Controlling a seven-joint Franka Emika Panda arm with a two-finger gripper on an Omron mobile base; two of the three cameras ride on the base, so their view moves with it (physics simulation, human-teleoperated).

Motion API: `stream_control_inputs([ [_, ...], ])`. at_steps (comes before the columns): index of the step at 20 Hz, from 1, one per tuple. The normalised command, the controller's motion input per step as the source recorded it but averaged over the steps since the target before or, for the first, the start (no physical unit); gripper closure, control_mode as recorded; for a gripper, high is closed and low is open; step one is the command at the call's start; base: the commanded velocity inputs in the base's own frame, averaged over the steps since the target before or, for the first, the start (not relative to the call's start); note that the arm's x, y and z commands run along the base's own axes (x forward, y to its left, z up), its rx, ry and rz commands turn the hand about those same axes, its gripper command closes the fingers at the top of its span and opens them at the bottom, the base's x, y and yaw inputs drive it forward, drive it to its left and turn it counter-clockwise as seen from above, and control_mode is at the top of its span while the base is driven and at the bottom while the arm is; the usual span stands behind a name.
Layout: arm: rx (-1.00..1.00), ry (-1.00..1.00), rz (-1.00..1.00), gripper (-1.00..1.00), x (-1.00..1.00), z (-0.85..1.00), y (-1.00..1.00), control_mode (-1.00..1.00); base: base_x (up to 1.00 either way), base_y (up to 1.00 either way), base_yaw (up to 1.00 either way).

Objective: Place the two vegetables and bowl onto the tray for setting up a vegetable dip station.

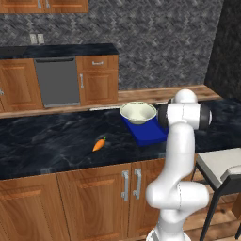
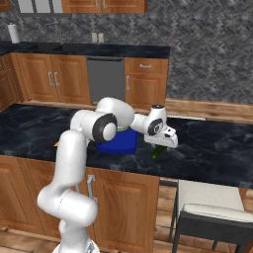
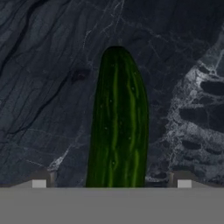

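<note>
A dark green elongated vegetable [image 3: 118, 122] lies on the black marble counter [image 3: 43, 87], running straight up the hand view. My gripper [image 3: 111, 183] hangs low over it, open, one fingertip [image 3: 39, 183] on each side of its near end. From the right base view the gripper [image 2: 165, 146] points down at the green vegetable [image 2: 159, 152], just right of the blue tray [image 2: 118, 144]. The cream bowl [image 1: 138, 112] appears to rest on the far end of the tray [image 1: 149, 133]. The orange carrot [image 1: 99, 144] lies on the counter left of the tray.
A grey-seated chair [image 2: 207, 202] stands on the floor at the right, below the counter's front edge. Across the aisle are wooden cabinets and a steel dishwasher [image 1: 57, 82]. My own arm [image 1: 181, 141] hides the right part of the tray.
</note>
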Motion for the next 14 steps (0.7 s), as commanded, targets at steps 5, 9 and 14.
stream_control_inputs([
  [5,0.0,0.02,0.0,1.0,0.11,-0.18,-0.01,-1.0,0.0,0.0,0.0],
  [9,0.0,0.05,-0.03,1.0,0.02,-0.15,0.0,-1.0,0.0,0.0,0.0],
  [14,0.0,0.05,-0.05,1.0,0.0,-0.12,-0.04,-1.0,0.0,0.0,0.0],
])
